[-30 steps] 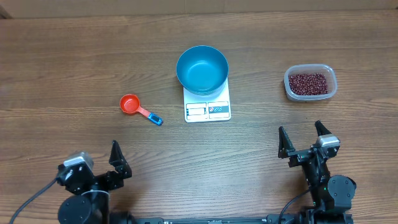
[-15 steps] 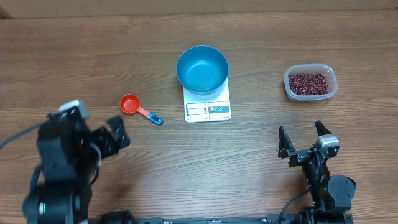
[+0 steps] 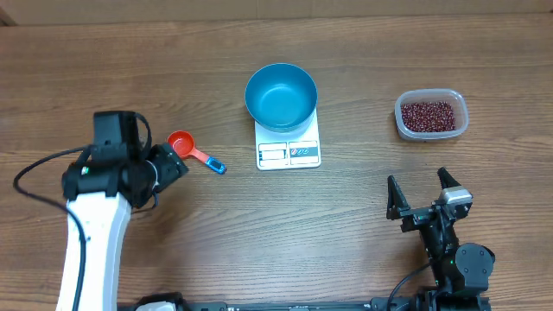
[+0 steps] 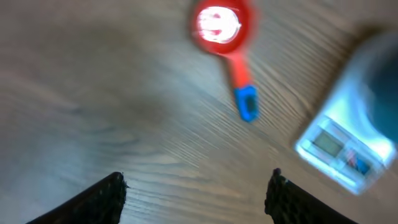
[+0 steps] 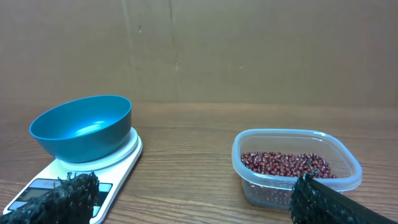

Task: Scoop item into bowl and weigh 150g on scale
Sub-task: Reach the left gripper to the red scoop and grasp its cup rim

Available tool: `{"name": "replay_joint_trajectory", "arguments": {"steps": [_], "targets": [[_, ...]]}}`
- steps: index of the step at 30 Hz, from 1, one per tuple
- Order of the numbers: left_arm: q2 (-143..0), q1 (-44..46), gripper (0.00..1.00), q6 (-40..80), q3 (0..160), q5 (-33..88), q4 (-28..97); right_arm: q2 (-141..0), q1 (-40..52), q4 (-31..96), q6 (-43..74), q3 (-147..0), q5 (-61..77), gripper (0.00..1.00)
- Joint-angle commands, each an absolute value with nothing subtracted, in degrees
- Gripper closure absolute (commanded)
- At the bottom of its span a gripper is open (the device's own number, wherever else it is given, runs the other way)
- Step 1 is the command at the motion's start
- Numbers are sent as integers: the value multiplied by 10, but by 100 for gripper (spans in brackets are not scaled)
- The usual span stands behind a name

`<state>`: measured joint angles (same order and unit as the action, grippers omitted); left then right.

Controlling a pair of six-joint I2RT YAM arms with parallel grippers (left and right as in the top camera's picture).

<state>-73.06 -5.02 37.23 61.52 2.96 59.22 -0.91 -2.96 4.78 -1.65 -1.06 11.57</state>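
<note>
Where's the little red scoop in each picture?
Overhead: the red scoop lies left of the middle, left of the scale.
Left wrist: top middle, blurry, with its blue handle tip pointing down.
Right wrist: not in it.
Shared landmark: the white scale, seen in all three views.
</note>
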Motion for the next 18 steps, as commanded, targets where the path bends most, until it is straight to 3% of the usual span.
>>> {"name": "replay_joint_trajectory", "arguments": {"steps": [1,11,18], "targets": [[-779,-52,28,532,623,-36,572,-8,-30,47,-14,-9,112,0],[-926,-52,34,567,623,25,408,-8,-30,46,-14,-9,112,0],[-1006,-52,46,588,624,30,372,-8,-30,47,-14,-9,112,0]]}}
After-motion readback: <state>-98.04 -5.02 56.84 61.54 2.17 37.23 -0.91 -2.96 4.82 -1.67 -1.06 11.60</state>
